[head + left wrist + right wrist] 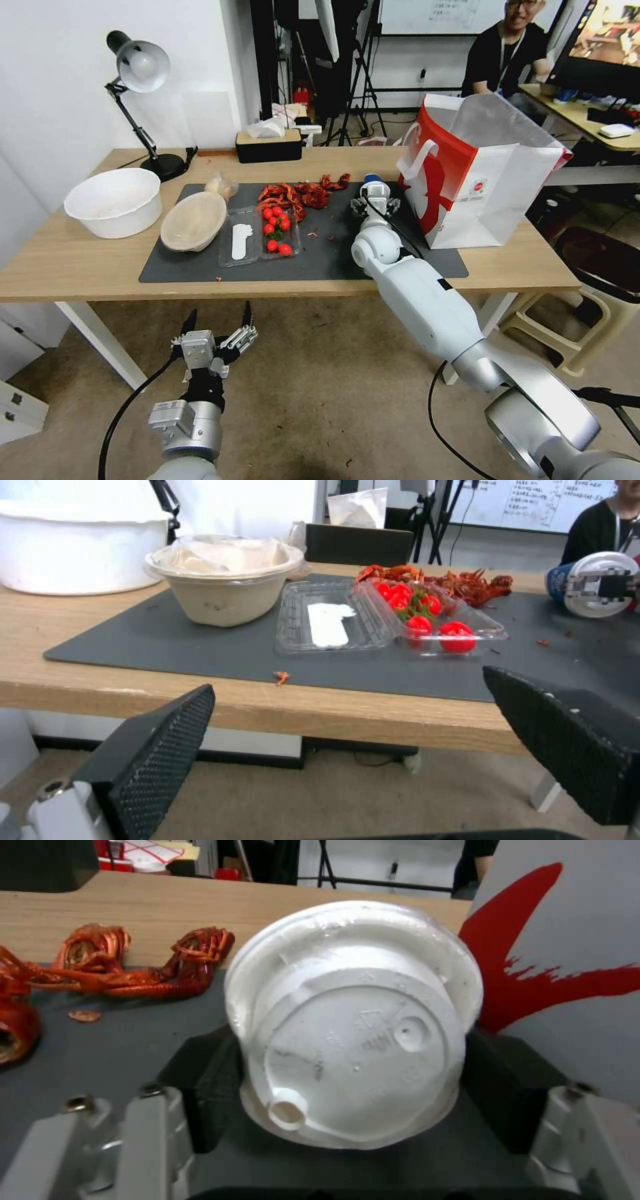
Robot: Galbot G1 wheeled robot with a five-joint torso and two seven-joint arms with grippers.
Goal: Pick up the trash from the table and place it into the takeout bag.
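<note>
My right gripper (375, 200) is over the dark mat (333, 263) on the table (67, 263), just left of the takeout bag (487, 173). It is shut on a cup (373, 180) with a bluish side. The cup's white lid (353, 1025) faces the wrist camera, with the black pads (200, 1075) against both sides. The bag's red-and-white wall (567, 965) stands just to the right of the cup. A shallow beige bowl (193, 220) (223, 587) sits at the mat's left end, with a small wrinkly bundle (220, 185) behind it. My left gripper (220, 330) (363, 740) hangs open below the table's front edge.
A big white bowl (115, 201) stands at the table's left. A clear box of tomatoes (277, 230) lies open mid-mat, and red crayfish shells (300, 193) are piled behind it. A desk lamp (140, 67) and a black tissue box (269, 143) line the back edge.
</note>
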